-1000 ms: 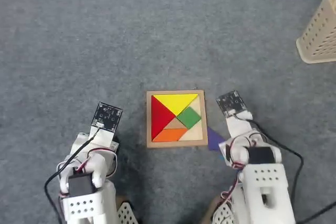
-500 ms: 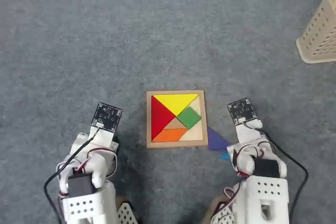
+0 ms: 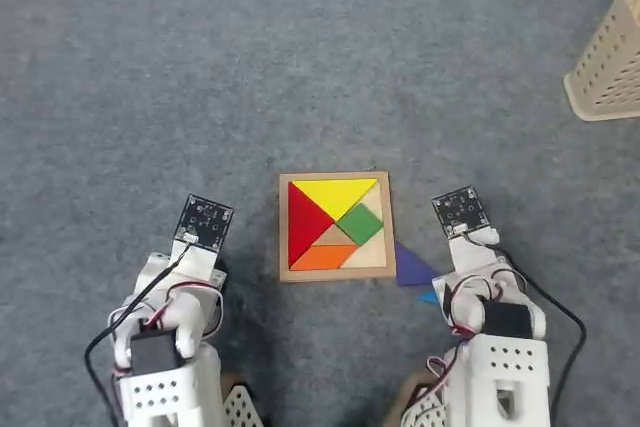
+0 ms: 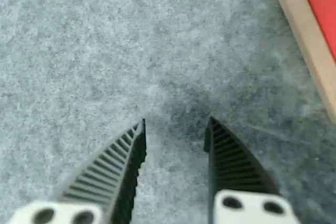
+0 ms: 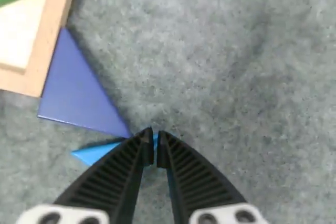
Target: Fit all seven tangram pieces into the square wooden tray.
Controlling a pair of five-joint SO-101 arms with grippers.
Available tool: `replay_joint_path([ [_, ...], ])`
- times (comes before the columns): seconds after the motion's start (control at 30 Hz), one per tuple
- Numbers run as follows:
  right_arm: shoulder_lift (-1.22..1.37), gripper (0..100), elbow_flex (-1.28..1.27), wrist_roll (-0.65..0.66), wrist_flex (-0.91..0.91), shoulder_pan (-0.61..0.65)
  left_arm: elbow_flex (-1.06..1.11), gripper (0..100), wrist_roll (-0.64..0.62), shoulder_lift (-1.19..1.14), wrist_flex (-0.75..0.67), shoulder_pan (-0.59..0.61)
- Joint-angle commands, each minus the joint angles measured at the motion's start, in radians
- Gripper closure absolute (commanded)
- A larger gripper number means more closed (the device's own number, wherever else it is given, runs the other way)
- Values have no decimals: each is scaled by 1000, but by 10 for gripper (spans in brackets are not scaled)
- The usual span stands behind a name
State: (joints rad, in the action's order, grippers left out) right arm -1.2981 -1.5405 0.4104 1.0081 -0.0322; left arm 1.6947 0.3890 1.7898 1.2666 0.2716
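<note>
With the right hand point(image 5: 155, 139) closed on only the tip of the light blue piece point(image 5: 94, 153), just outside the tray point(image 5: 52, 30) beside the purple triangle point(image 5: 73, 98), a slip or a knocked triangle may be expected on lifting; the left hand point(image 4: 176, 129) is held apart on the tray's other side.

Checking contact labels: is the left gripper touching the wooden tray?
Apart. The left wrist view shows bare carpet between the left gripper and the wooden tray's edge.

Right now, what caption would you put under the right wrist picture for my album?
Right gripper pinching the light blue piece beside the purple triangle, just off a corner of the wooden tray.
</note>
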Motion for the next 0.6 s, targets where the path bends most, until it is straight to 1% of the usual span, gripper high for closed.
replay_joint_path([
  [0.0,-24,992,8,8,2,-15,-7,824,-6,9,3,0],
  [0.57,-25,992,-11,8,-7,-13,-7,824,-6,9,3,0],
])
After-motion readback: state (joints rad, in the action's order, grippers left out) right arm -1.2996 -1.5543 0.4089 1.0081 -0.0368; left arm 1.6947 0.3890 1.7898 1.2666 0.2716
